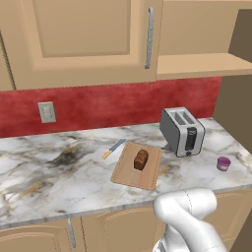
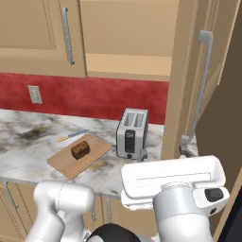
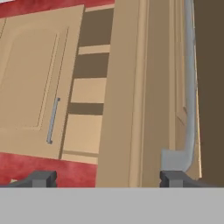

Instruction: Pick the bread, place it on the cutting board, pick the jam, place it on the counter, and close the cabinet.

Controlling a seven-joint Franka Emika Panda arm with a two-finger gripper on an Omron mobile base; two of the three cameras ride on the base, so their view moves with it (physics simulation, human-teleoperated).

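Gripper: fingers spread wide, one either side of the open door's edge; whether the pads touch the wood, I cannot tell.
Hand position: raised beside the open door, seen from behind in the right base view as a white block at the lower right.
Door: swung out edge-on toward the hand, its long silver handle running down to a bracket just above the right fingertip.
Cabinet: left door shut with a vertical bar handle; the right bay stands open, showing a bare shelf.
Bread: lying on the board, near its middle.
Board: flat on the counter, left of the toaster, turned at a slight angle.
Jam: upright on the counter, right of the toaster and near the front edge, well apart from the board.
Counter: veined marble below a red backsplash.
Toaster: silver, two slots, between board and jam.
Knife: orange handle, lying just beyond the board's far left corner.
Outlet: on the backsplash, left of the board.
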